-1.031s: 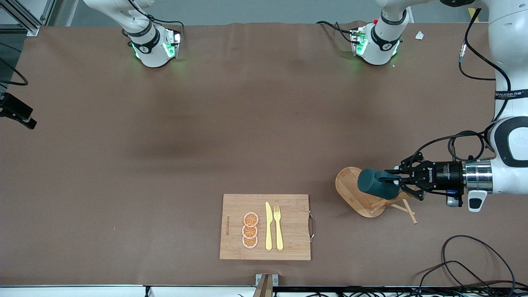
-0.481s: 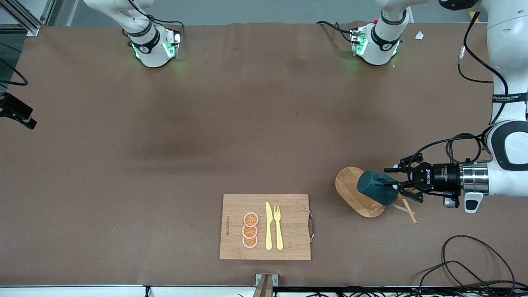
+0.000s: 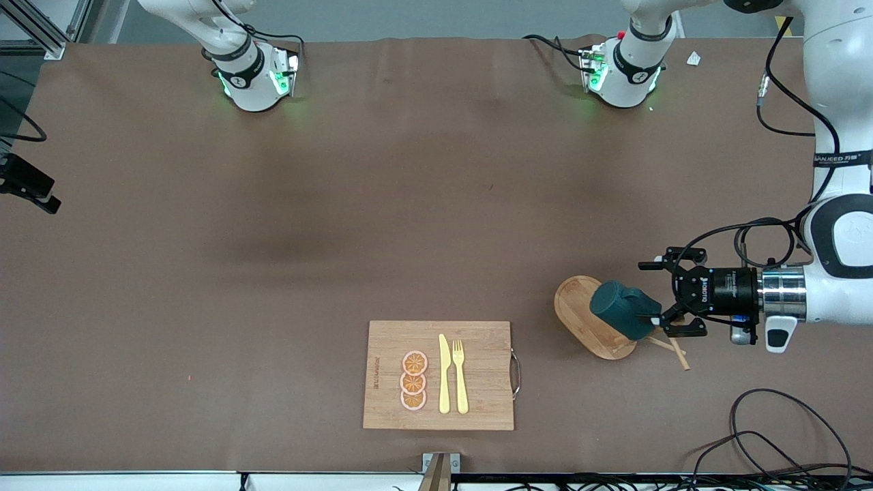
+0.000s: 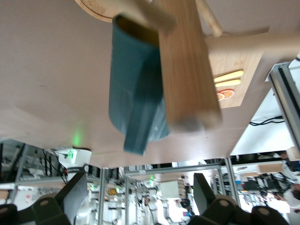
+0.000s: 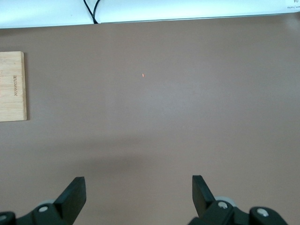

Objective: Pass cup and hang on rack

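Observation:
The dark teal cup (image 3: pixel 622 311) hangs tilted on the wooden rack (image 3: pixel 578 308), above its oval base, with nothing gripping it. In the left wrist view the cup (image 4: pixel 135 93) lies against the rack's post (image 4: pixel 187 70), its handle beside the post. My left gripper (image 3: pixel 651 293) is open and slants downward, just off the cup toward the left arm's end of the table. Both its fingers (image 4: pixel 75 192) stand wide apart and hold nothing. My right gripper (image 5: pixel 139 192) is open over bare brown table and shows at the left edge of the front view.
A bamboo cutting board (image 3: pixel 477 341) with a yellow knife, a fork and three orange slices lies near the front edge, mid-table. Its corner (image 5: pixel 11 86) shows in the right wrist view. Loose black cables (image 3: pixel 771 436) lie by the left arm's front corner.
The left gripper has opened and let go of the cup. The cup stays on the rack. The right arm has not moved.

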